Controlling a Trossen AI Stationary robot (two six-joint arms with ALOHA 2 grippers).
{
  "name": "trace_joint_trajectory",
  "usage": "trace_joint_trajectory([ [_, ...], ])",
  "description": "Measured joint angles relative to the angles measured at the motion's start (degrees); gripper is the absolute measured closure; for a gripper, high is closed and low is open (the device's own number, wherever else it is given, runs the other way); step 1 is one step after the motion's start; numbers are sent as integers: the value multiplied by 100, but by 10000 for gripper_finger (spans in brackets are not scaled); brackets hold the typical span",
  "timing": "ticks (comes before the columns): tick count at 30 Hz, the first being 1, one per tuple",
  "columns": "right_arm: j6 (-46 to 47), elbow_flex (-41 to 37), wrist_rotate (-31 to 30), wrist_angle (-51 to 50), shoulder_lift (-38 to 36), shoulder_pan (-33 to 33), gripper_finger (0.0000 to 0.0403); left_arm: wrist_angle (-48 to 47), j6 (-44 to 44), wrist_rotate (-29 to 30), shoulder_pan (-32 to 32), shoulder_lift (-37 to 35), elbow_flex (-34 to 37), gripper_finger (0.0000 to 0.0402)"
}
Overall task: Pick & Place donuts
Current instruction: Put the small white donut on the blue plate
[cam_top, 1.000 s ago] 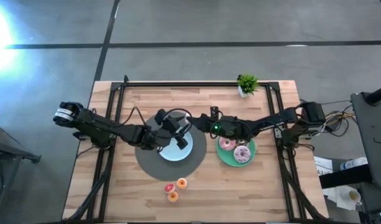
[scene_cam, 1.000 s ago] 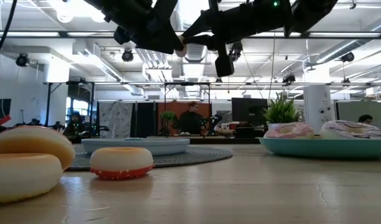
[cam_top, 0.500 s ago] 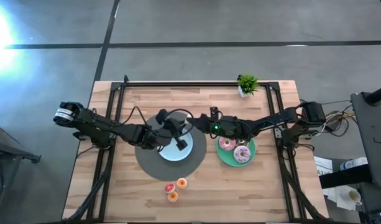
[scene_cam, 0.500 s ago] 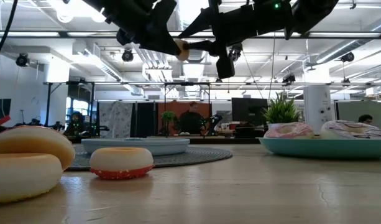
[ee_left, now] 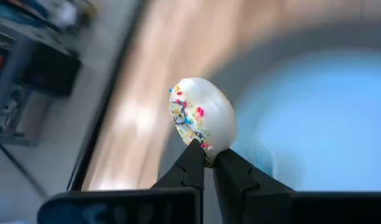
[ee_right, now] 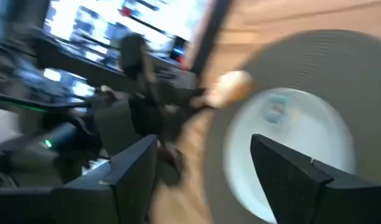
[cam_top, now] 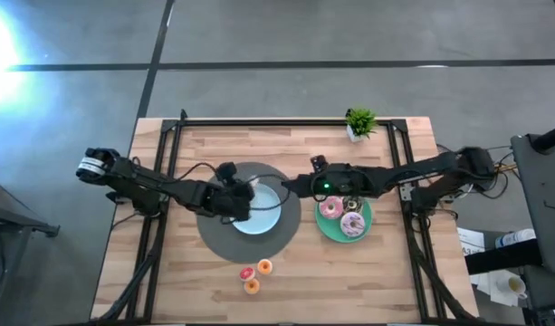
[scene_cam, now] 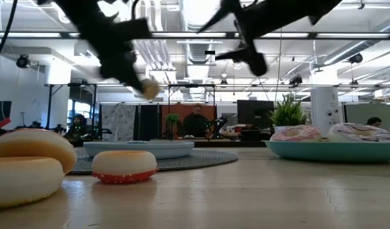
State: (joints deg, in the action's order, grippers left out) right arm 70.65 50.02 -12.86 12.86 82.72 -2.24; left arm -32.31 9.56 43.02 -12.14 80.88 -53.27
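My left gripper (ee_left: 207,152) is shut on a small pale donut (ee_left: 202,118) with coloured sprinkles on one face. It holds the donut above the left part of the light-blue plate (cam_top: 263,213), which lies on a round grey mat (cam_top: 214,237). In the low view the donut (scene_cam: 149,89) hangs high over the table. My right gripper (ee_right: 202,165) stands open and holds nothing. In the high view it (cam_top: 293,186) is just right of the blue plate. Three larger donuts (cam_top: 330,209) (cam_top: 352,224) lie on the green plate (cam_top: 324,233). My left gripper pinches the pale donut by its rim (ee_left: 207,147) between its two fingertips. The rest of the donut stands out beyond the fingertips. It is lifted clear, above the mat and the blue plate. In the low view the fingers slant downward and the donut hangs at their lower end.
Three mini donuts (cam_top: 247,273) (cam_top: 264,266) (cam_top: 251,286) lie on the wood near the front edge, below the mat. A small potted plant (cam_top: 359,122) stands at the far right. A black frame (cam_top: 168,136) runs along the table's edges.
The donut was up between both grippers over the blue plate. My left gripper has taken hold of it and swung it down and toward the table's left. My right gripper has let go and drawn back toward the right.
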Motion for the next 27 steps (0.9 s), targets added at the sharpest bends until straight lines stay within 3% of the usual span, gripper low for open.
trace_joint_trajectory([
  [2, -50, -2, -33, -618, -342, -4, 144, -740, -32, -321, -164, -70, 46, 401],
  [4, -117, 0, -138, -1040, -664, -4, 143, -866, -357, -681, -401, -190, 246, 401],
  [6, -202, 0, -311, -1375, -896, 0, 143, -525, -858, -1018, -627, -269, 526, 401],
  [9, -315, -2, -524, -1619, -1119, 2, 147, 6, -1497, -1019, -858, -229, 987, 401],
  [17, -335, -28, -618, -1594, -1151, 0, 156, 242, -1660, -987, -551, 35, 1333, 401],
  [22, -331, -37, -623, -1559, -1060, 0, 157, 557, -1826, -1571, -304, 115, 1333, 401],
  [27, -287, -35, -621, -1556, -1024, 0, 158, 533, -1759, -1598, -182, 315, 1333, 380],
])
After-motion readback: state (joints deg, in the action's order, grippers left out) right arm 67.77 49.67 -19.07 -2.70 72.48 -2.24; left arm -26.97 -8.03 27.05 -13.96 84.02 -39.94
